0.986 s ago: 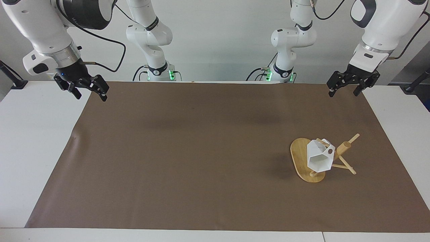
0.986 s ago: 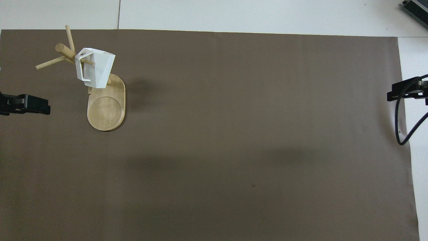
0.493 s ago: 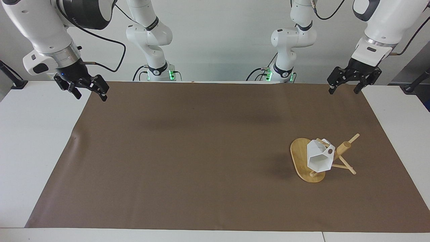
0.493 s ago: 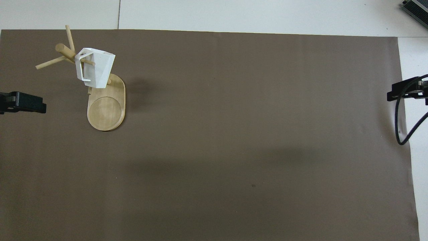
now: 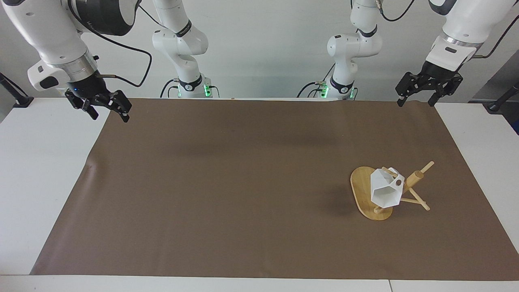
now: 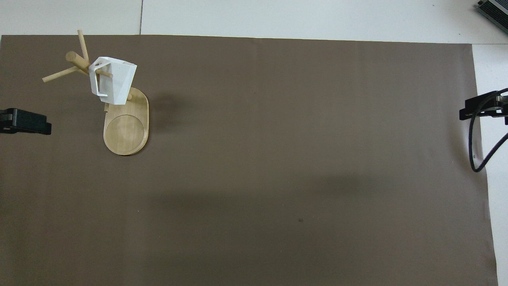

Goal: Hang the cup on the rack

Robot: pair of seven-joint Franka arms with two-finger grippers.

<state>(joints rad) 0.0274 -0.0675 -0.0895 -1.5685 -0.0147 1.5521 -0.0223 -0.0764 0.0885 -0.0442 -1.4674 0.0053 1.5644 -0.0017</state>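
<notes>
The white faceted cup [image 5: 384,190] [image 6: 115,79] hangs by its handle on a thin peg of the bamboo rack [image 5: 416,177] [image 6: 74,58]. The rack's oval base [image 5: 360,187] [image 6: 126,133] stands on the brown mat toward the left arm's end of the table. No gripper touches cup or rack. My left gripper [image 5: 417,102] hangs open and empty over the mat's edge at that end, well apart from the rack. Over the mat's edge at the right arm's end, my right gripper [image 5: 110,116] is open and holds nothing; that arm waits.
The brown mat [image 5: 243,182] [image 6: 278,159] covers most of the white table [image 5: 44,162]. A black cable [image 6: 474,147] dangles from the right arm over the mat's edge. The two arm bases [image 5: 190,87] [image 5: 338,87] stand at the robots' table edge.
My left gripper has risen and moved slightly outward, away from the rack. Cup, rack and right gripper have not moved.
</notes>
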